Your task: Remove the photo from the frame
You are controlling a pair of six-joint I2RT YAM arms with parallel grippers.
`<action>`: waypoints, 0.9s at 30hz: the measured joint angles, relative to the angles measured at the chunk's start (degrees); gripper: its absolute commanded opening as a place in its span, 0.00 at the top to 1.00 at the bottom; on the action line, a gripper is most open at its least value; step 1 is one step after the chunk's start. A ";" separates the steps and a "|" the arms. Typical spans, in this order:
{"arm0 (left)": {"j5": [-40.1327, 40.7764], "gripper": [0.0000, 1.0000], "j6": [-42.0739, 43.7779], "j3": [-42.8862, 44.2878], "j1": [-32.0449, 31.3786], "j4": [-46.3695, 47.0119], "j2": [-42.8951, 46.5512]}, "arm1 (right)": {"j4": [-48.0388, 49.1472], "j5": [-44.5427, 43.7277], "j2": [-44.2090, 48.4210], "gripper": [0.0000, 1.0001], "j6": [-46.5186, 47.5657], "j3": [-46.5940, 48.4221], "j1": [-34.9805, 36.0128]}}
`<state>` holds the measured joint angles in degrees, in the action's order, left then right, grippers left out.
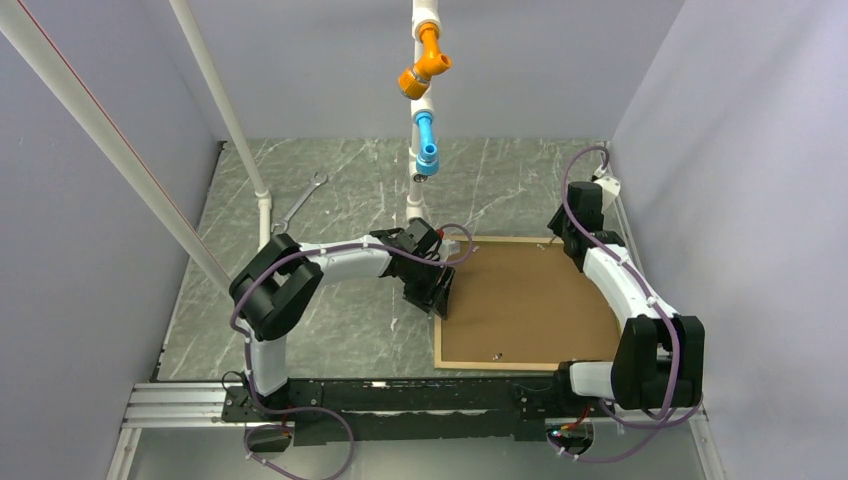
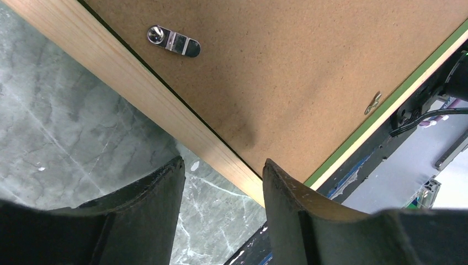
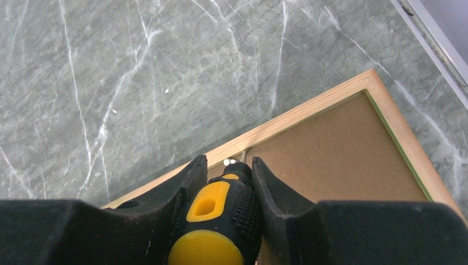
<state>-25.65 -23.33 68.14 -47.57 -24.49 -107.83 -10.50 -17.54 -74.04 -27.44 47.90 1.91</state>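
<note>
The frame (image 1: 437, 340) lies face down on the marble table, its light wood back edge up. The brown fibreboard backing panel (image 1: 525, 300) fills it, and the photo is hidden. My left gripper (image 1: 440, 295) is open and empty. In the left wrist view it (image 2: 221, 165) straddles the frame's wood edge (image 2: 138, 88) near a corner, beside a metal turn clip (image 2: 174, 41). My right gripper (image 1: 560, 238) is shut on a yellow and black screwdriver (image 3: 218, 215). The screwdriver's tip meets a small metal clip (image 3: 227, 162) at the frame's far edge (image 3: 309, 107).
A metal wrench (image 1: 300, 205) lies on the table at the back left. A white pipe with orange and blue fittings (image 1: 425, 70) hangs above the frame's far left corner. A white pole (image 1: 262, 200) stands at the left. Walls close in on both sides.
</note>
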 measured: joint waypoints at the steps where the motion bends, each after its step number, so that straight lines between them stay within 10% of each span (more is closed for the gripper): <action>1: -0.02 0.43 -0.09 0.00 0.00 0.00 -0.04 | 0.13 0.15 0.00 1.00 0.00 -0.09 0.00; 27: 0.22 0.50 -0.35 0.02 -0.02 0.09 -0.55 | 1.81 6.75 -1.29 1.00 0.59 0.17 0.61</action>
<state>-25.43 -23.68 68.16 -47.59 -24.40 -108.38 -8.69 -10.79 -75.33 -26.85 48.07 2.52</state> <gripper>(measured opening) 0.542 0.354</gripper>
